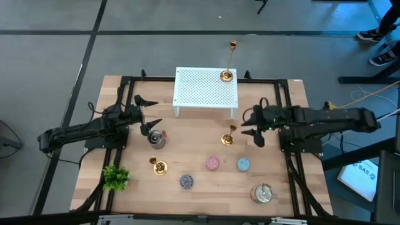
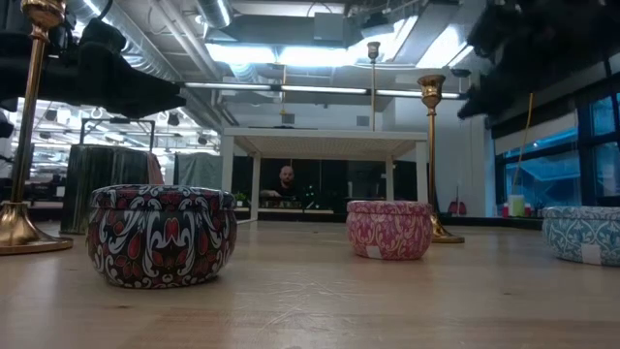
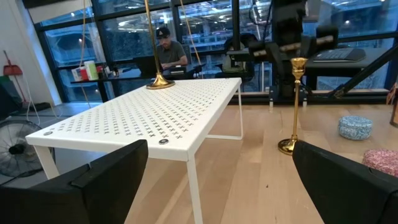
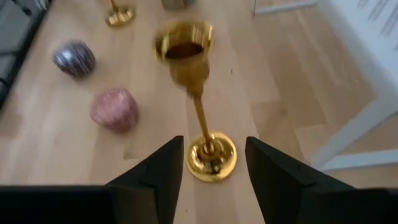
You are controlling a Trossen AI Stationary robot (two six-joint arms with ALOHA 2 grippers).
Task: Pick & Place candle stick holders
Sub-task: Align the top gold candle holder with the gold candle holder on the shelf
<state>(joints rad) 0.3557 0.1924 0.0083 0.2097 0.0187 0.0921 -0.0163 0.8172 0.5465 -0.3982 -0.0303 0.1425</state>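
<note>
- A silver tin (image 1: pixel 262 193) is sitting at the near right of the table (image 1: pixel 200 200), and a small green plant (image 1: pixel 115 177) is standing at the near left.
- A purple tin (image 1: pixel 186 182) is lying nearest the front edge; a pink tin (image 1: pixel 212 163) and a blue tin (image 1: pixel 243 164) are lying just beyond it, to its right.
- A short holder (image 1: pixel 157 166) is standing on the table left of the purple tin.
- A second silver tin (image 1: pixel 157 138) is sitting beyond the short holder, just beside the left gripper.
- The left gripper (image 1: pixel 147 114) is hovering at the left of the table with its fingers (image 3: pixel 87 180) spread wide apart, holding nothing.
- A middle holder (image 1: pixel 229 137) is standing upright on the table centre, beyond the pink tin.
- The right gripper (image 4: pixel 208 168) is hanging just right of the middle holder; its open fingers (image 4: pixel 155 171) are flanking that holder's base in the wrist view, and contact cannot be told.
- A white perforated rack (image 1: pixel 200 94) is standing at the far centre of the table.
- A tall holder (image 1: pixel 227 74) is standing on the rack's far right corner.
- A person (image 3: pixel 166 50) is sitting in the room beyond the table.
</note>
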